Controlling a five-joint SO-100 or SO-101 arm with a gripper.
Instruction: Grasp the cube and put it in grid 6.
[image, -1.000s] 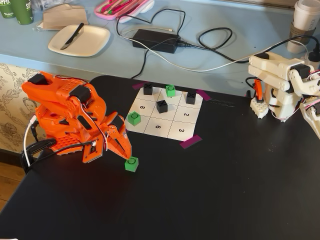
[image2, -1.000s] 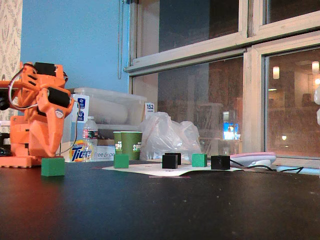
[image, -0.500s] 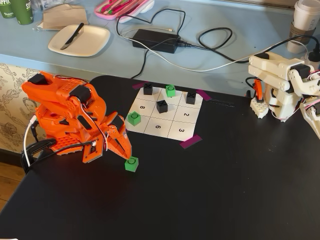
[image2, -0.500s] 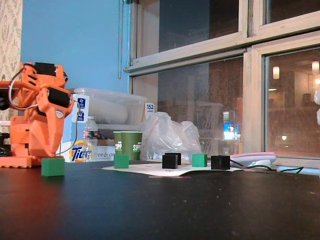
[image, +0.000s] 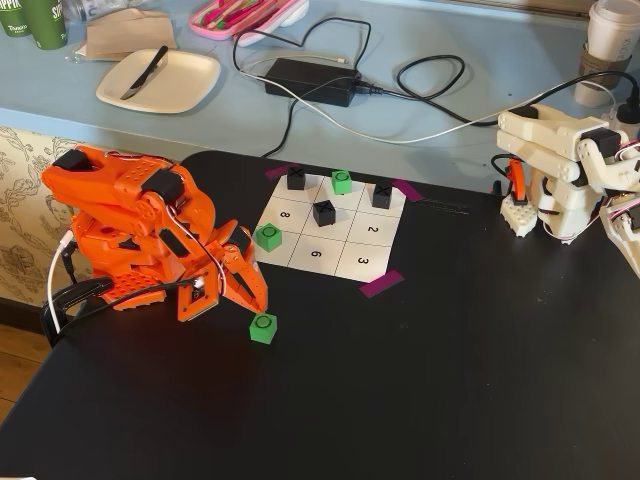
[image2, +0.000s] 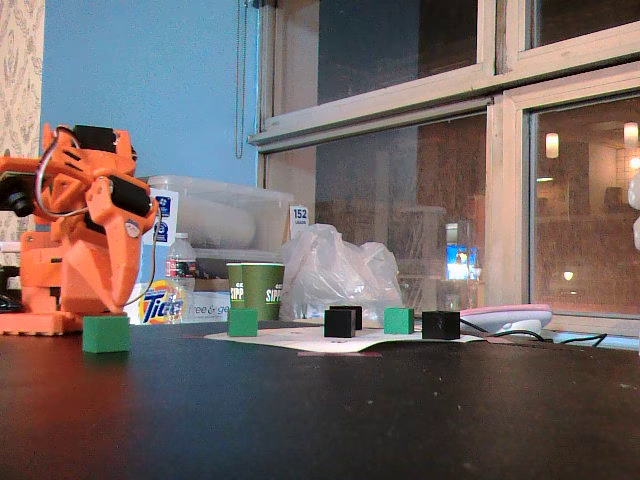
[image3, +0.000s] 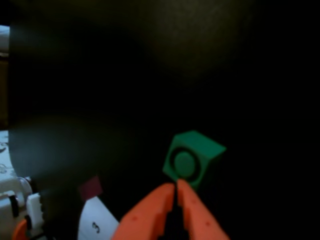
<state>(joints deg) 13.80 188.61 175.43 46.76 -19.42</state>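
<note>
A green cube with a dark ring mark (image: 262, 327) sits on the black table in front of the paper grid; it also shows in a fixed view (image2: 105, 333) and in the wrist view (image3: 192, 159). My orange gripper (image: 257, 301) hangs just above and behind it, jaws shut and empty, tips (image3: 176, 184) right at the cube's near edge. Grid 6 (image: 316, 253) is a bare white cell in the grid's front row. Two more green cubes (image: 267, 236) (image: 341, 181) and three black X cubes (image: 324, 212) stand on the grid.
A white robot arm (image: 560, 170) stands at the table's right back. Purple tape (image: 380, 283) holds the grid's corners. Cell 3 (image3: 95, 226) shows in the wrist view. A plate (image: 160, 80), power brick (image: 310, 78) and cables lie on the blue counter behind.
</note>
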